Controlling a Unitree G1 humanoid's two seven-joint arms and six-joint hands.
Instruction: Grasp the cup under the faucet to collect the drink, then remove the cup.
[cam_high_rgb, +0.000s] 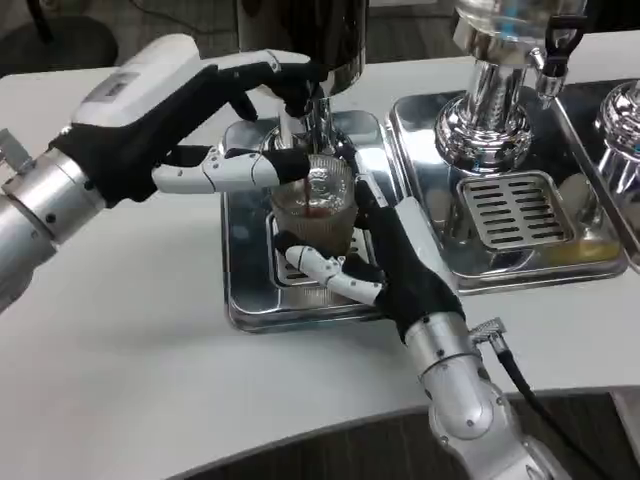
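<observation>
Here the right hand (375, 262) grips the ribbed clear cup (314, 212); the left hand (215, 120) seemingly presses the faucet (310, 110).

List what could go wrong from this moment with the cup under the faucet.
1. The cup is already catching a dark stream; if the left hand at the faucet lever releases late, it may overflow onto the drip tray.
2. The right hand wraps the ribbed clear cup from the side; a tight squeeze could buckle it.
3. Pulling the cup away before the flow stops would likely spill drink on the tray.
</observation>
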